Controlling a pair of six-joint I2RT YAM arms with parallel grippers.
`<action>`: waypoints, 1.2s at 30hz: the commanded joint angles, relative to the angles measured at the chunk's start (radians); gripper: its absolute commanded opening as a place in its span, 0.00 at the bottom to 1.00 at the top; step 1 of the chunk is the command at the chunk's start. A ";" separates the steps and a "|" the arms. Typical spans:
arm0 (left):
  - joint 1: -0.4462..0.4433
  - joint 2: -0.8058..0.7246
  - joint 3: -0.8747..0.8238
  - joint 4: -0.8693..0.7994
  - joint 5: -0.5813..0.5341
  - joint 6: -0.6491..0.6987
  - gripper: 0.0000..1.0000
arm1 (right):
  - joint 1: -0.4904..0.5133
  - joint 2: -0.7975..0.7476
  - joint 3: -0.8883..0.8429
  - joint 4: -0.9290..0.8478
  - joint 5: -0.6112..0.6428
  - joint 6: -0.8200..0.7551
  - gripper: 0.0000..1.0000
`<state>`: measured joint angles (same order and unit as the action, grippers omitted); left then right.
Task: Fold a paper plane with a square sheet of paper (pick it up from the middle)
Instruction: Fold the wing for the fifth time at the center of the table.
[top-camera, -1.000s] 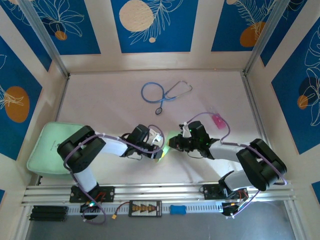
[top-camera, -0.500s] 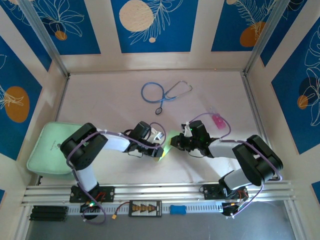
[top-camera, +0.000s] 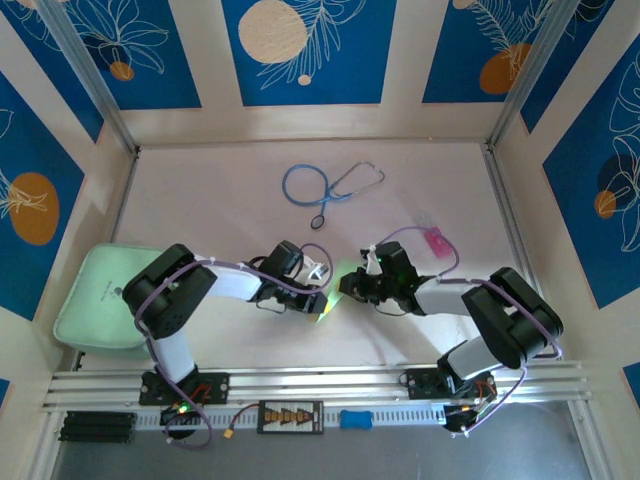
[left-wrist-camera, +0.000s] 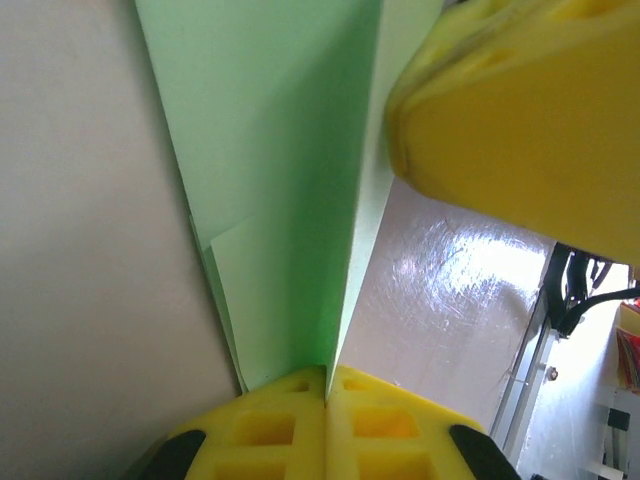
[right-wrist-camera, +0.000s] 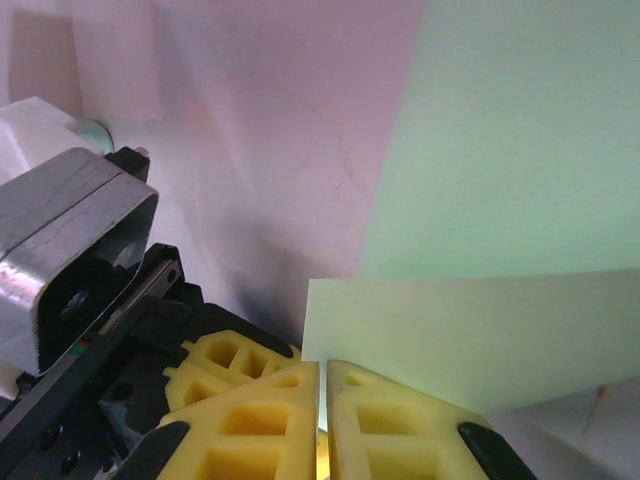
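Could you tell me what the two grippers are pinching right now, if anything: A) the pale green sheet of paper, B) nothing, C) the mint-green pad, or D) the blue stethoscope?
A: the left gripper and the right gripper are each shut on an edge of the sheet of paper.

table surface (top-camera: 220, 210): pale, matte. a blue stethoscope (top-camera: 325, 185) lies at the far centre, tubing looped, metal earpieces to the right, chest piece nearest the camera. a small pink object (top-camera: 437, 240) lies right of centre, well apart from the stethoscope; its type cannot be determined. a mint-green rounded pad (top-camera: 95, 295) rests at the left edge. enclosure walls (top-camera: 300, 50): cream with blue floral panels. an aluminium rail (top-camera: 320, 385) spans the near edge. below it sit a black connector board (top-camera: 290, 416) and a small blue block (top-camera: 355, 418).
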<state>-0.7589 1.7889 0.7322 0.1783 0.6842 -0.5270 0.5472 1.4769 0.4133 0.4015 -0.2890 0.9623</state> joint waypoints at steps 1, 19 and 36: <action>-0.005 0.069 -0.017 0.023 -0.055 -0.023 0.00 | -0.014 0.022 0.024 0.013 -0.002 0.004 0.12; 0.036 0.070 -0.082 0.164 -0.018 -0.121 0.00 | -0.046 -0.015 0.027 0.008 -0.107 -0.031 0.12; 0.046 0.079 -0.077 0.104 -0.040 -0.143 0.00 | -0.066 0.112 0.077 0.052 -0.153 -0.047 0.12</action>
<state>-0.7197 1.8095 0.6701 0.3420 0.7551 -0.6807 0.4900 1.5688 0.4656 0.4431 -0.4126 0.9417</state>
